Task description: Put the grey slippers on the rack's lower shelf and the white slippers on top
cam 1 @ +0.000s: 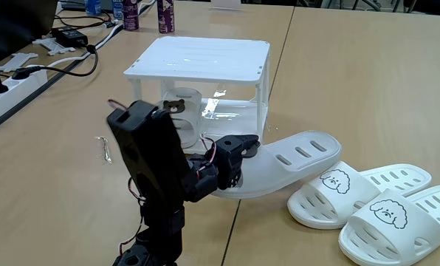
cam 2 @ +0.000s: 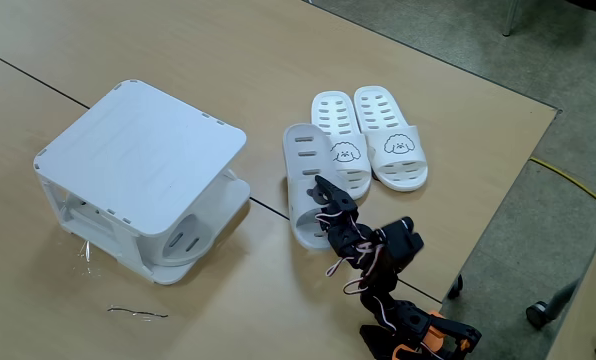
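While the gripper (cam 2: 323,190) clamped the strap of a grey slipper (cam 2: 304,170) held in the air at three o'clock from the rack (cam 2: 143,140), a good move would have carried it level into the lower shelf (cam 1: 238,111) beside its partner (cam 2: 190,238). The arm reached low and forward; the white slippers (cam 2: 373,140) waited beyond.

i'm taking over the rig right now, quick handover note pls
Claw: at the strap end of a grey slipper held clamped above the table.
Rack: one grey slipper already on the lower shelf. Top tier bare.
White slippers: side by side on the table beside the rack, untouched.
Done: first grey slipper shelved.
Left: second grey slipper onto the lower shelf, then both white ones on top.
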